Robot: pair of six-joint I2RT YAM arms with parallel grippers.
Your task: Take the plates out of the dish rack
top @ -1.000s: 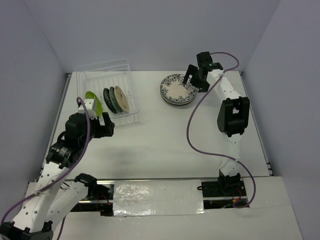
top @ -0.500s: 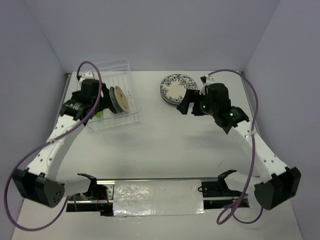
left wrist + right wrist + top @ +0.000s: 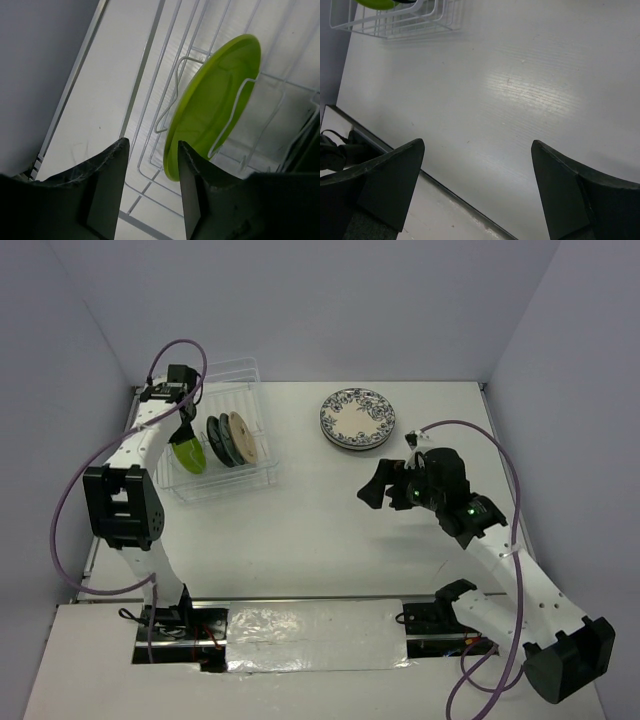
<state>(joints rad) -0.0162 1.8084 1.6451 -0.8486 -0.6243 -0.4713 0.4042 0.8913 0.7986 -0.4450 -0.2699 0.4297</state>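
You held the left gripper half-spread, the lime green plate just beyond its gap, upright in the dish rack for pinching. The right gripper gaped empty.

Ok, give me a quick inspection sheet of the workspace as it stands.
Surface: white table, no spills seen.
Job's things: white wire dish rack holds lime green plate, dark plates and tan plate, upright; blue-rimmed white plates stacked on table.
Clutter: nothing seen.
Grippers: left end effector open, astride lime green plate's rim; right end effector open, empty, above table.
Cables: purple cables loop along both arms.
Surroundings: plain grey walls on three sides.
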